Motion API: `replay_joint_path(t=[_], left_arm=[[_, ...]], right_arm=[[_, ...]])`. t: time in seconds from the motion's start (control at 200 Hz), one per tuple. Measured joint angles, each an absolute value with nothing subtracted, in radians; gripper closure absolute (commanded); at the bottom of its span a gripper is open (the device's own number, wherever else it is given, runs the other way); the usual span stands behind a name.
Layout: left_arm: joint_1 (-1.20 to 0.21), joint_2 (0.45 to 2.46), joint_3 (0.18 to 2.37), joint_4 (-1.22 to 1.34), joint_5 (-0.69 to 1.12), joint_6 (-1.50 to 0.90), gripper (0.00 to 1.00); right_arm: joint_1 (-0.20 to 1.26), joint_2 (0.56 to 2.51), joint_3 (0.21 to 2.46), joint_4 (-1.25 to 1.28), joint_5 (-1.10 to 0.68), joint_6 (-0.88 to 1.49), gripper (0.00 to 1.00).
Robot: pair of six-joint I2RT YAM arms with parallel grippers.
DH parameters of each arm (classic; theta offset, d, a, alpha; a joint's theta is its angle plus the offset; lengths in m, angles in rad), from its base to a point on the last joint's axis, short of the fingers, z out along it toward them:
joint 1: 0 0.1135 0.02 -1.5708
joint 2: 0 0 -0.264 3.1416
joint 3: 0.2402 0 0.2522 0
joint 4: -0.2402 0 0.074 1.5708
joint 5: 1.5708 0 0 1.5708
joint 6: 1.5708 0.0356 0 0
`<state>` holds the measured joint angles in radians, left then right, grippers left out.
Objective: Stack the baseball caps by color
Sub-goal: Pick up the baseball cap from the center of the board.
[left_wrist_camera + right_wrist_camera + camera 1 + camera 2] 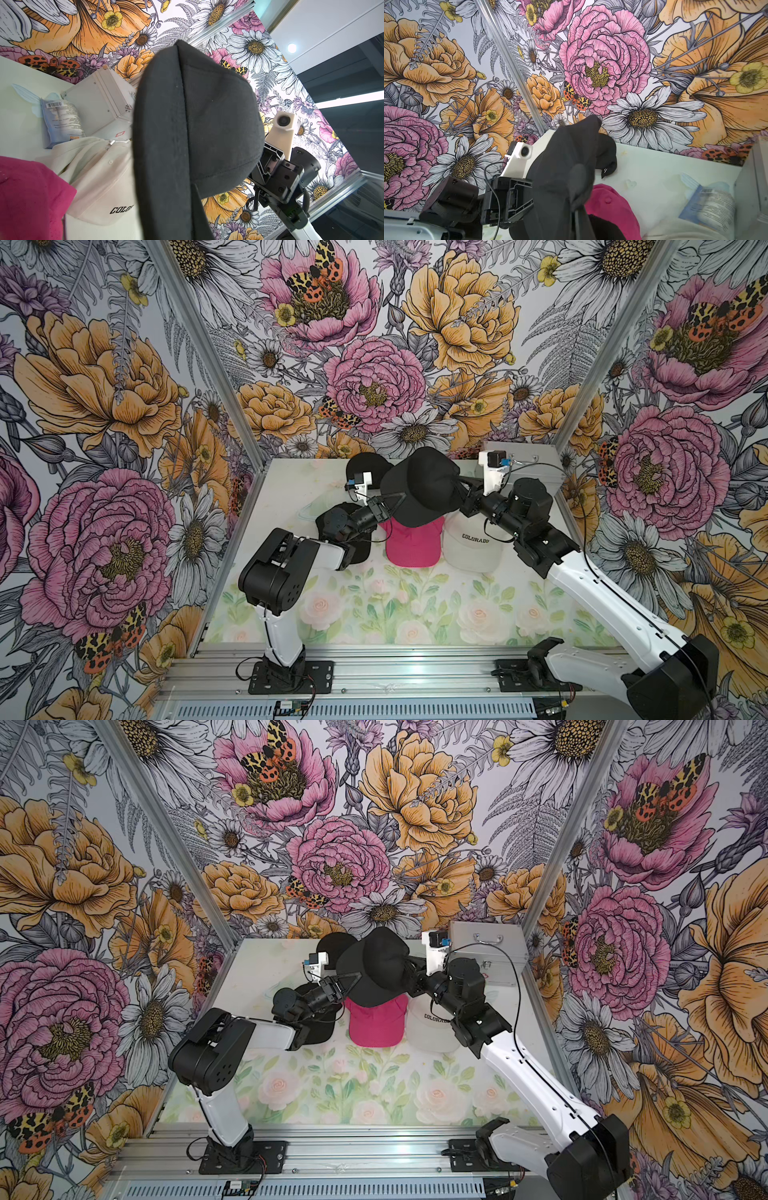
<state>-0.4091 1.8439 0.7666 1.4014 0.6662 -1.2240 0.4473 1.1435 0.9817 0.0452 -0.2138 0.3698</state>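
A black baseball cap (424, 489) hangs in the air between my two grippers, above the hot pink cap (411, 549). My left gripper (400, 500) is shut on its brim edge, and the cap fills the middle of the left wrist view (197, 124). My right gripper (460, 489) is shut on the bunched crown at the opposite side (562, 166). A cream-white cap lettered "COLORADO" (471, 549) lies right of the pink one. Another black cap (359, 549) lies partly under my left arm. One more black cap (365, 464) sits at the back of the table.
A silver metal case (525, 462) with a handle stands at the back right corner. A blue-white pouch (60, 122) with a barcode lies against it. The floral table mat (415, 614) stretches toward the front rail.
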Motion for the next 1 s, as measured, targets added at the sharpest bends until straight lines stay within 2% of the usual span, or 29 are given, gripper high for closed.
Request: replay_joint_path(t=[0.05, 0.055, 0.085, 0.1, 0.115, 0.31, 0.555, 0.77, 1.0], left_arm=[[-0.402, 1.84, 0.756, 1.398, 0.675, -1.223, 1.0], [-0.401, 1.839, 0.755, 1.397, 0.676, -1.224, 1.0], [-0.395, 1.835, 0.751, 1.395, 0.68, -1.224, 1.0], [-0.391, 1.832, 0.75, 1.394, 0.683, -1.224, 1.0], [-0.386, 1.83, 0.749, 1.394, 0.686, -1.224, 1.0], [-0.337, 1.811, 0.743, 1.389, 0.708, -1.27, 1.0], [-0.346, 1.785, 0.741, 1.346, 0.747, -1.33, 1.0], [-0.395, 1.728, 0.759, 1.175, 0.769, -1.278, 1.0], [-0.441, 1.662, 0.803, 0.981, 0.771, -1.16, 1.0]], right_arm=[[0.439, 1.143, 0.962, 0.065, -0.225, 0.391, 0.46], [0.437, 1.143, 0.958, 0.067, -0.226, 0.392, 0.46], [0.43, 1.143, 0.947, 0.08, -0.239, 0.404, 0.28], [0.427, 1.142, 0.941, 0.088, -0.246, 0.41, 0.07], [0.423, 1.142, 0.936, 0.095, -0.253, 0.414, 0.01], [0.378, 1.122, 0.892, 0.138, -0.34, 0.466, 0.01], [0.315, 1.1, 0.838, 0.182, -0.376, 0.563, 0.01], [0.307, 1.143, 0.853, 0.222, -0.505, 0.588, 0.01], [0.307, 1.219, 0.878, 0.219, -0.601, 0.591, 0.08]])
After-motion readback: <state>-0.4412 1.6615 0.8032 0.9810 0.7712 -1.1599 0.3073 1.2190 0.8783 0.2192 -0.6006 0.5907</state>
